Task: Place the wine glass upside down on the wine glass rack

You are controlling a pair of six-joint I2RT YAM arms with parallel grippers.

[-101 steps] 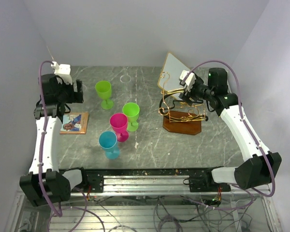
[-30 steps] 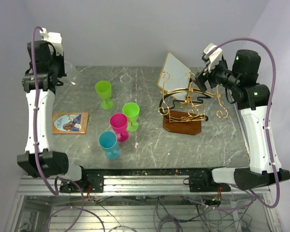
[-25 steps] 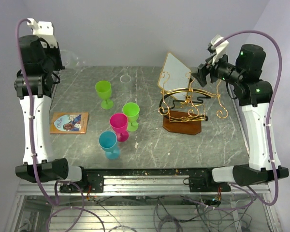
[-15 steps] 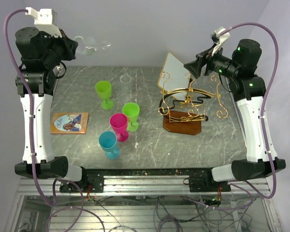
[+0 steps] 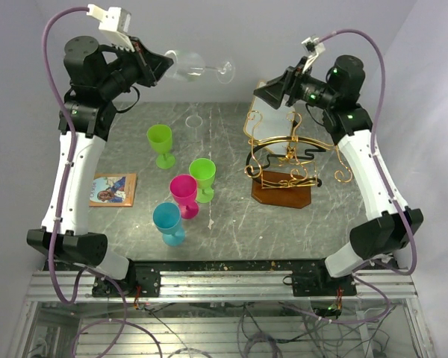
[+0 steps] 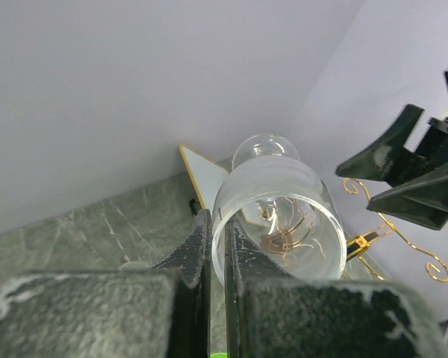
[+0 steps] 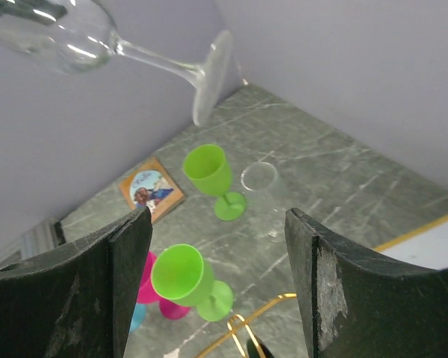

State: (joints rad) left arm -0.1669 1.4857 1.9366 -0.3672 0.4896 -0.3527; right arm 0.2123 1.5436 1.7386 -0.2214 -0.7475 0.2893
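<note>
A clear wine glass (image 5: 185, 66) hangs on its side high above the back of the table, its foot (image 5: 225, 71) pointing right. My left gripper (image 5: 166, 63) is shut on the glass, its fingers pinching the wall at the rim (image 6: 218, 246). My right gripper (image 5: 258, 89) is open and empty, a short way right of the foot and facing it. In the right wrist view the glass (image 7: 97, 45) crosses the top left, above my right gripper (image 7: 218, 276). The gold wire wine glass rack (image 5: 284, 160) stands on its brown base at the right, below the right gripper.
Two green glasses (image 5: 160, 142) (image 5: 202, 175), a pink one (image 5: 184, 192) and a blue one (image 5: 167, 220) stand left of centre. Another clear glass (image 5: 195, 120) stands at the back. A picture coaster (image 5: 113, 189) lies at the left. A white diamond panel (image 5: 272, 104) leans behind the rack.
My left arm has lifted the wine glass from the far left corner and swung it rightward, high and horizontal. My right arm has risen and turned left toward the glass's foot.
</note>
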